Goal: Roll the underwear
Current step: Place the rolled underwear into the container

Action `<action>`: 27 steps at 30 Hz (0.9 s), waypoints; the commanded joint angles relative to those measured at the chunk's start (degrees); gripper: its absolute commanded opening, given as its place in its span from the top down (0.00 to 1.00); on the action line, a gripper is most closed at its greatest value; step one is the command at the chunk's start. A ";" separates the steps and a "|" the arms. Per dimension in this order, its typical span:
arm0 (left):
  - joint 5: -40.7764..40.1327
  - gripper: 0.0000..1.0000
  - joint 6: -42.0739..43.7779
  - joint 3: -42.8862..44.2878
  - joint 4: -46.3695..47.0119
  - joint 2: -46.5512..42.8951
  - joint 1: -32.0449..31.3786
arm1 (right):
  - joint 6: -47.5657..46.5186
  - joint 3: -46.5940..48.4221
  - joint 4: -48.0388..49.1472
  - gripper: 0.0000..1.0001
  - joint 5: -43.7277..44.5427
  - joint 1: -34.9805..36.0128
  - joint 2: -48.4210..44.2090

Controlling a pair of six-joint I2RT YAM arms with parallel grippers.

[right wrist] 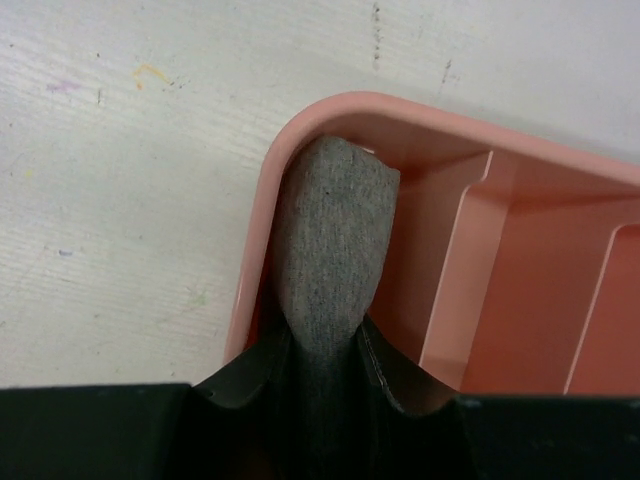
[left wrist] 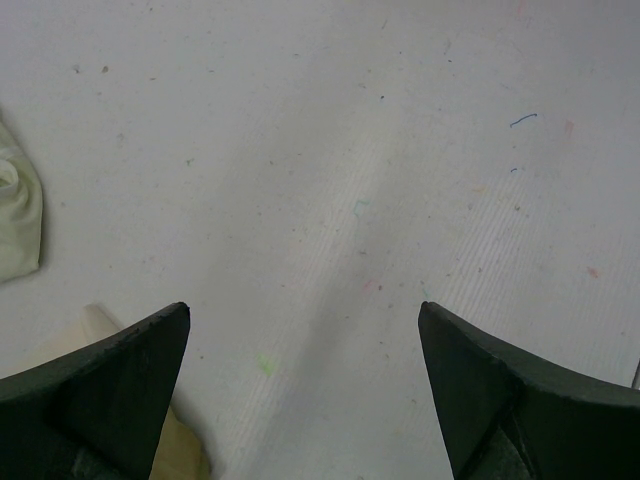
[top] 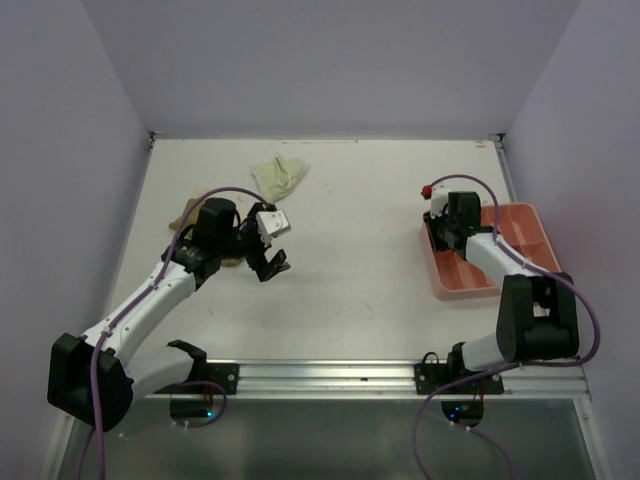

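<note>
My right gripper (right wrist: 325,350) is shut on a rolled grey underwear (right wrist: 335,230), which stands in the far-left corner compartment of the salmon-pink tray (right wrist: 290,140). From above, that gripper (top: 440,234) sits over the tray's (top: 520,215) left side. The left gripper (left wrist: 303,310) is open over bare table, nothing between its fingers; the top view shows it (top: 272,268) left of centre. A pale yellow-green underwear (top: 280,172) lies crumpled at the back. Cream and olive-tan underwear (top: 190,212) lie partly hidden under the left arm; a tan edge (left wrist: 185,455) shows beside the left finger.
White walls close the table (top: 360,280) on the left, back and right. A small red thing (top: 427,190) shows by the tray's far-left corner; I cannot tell what it is. A metal rail (top: 330,375) runs along the near edge.
</note>
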 commanded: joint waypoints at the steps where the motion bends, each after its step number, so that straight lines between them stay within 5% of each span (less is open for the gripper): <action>1: 0.97 0.00 -0.91 -0.01 0.86 -0.18 0.28 | 2.03 1.89 -1.07 1.00 -2.17 0.11 4.05; 9: 1.06 0.00 -0.82 -0.10 0.33 -0.27 0.28 | 2.12 4.79 -2.57 1.00 -4.72 -0.85 8.02; 14: 1.06 0.00 -0.65 0.16 0.07 0.08 0.29 | 1.77 6.82 -5.73 0.53 -3.85 -0.85 4.18; 15: 1.06 0.00 -0.65 0.16 0.07 0.17 0.29 | 1.33 7.60 -6.26 0.51 -3.76 -0.85 3.46; 27: 1.59 0.00 -0.91 0.16 0.42 0.17 0.20 | 0.36 9.64 -11.01 0.48 -3.23 -0.85 1.17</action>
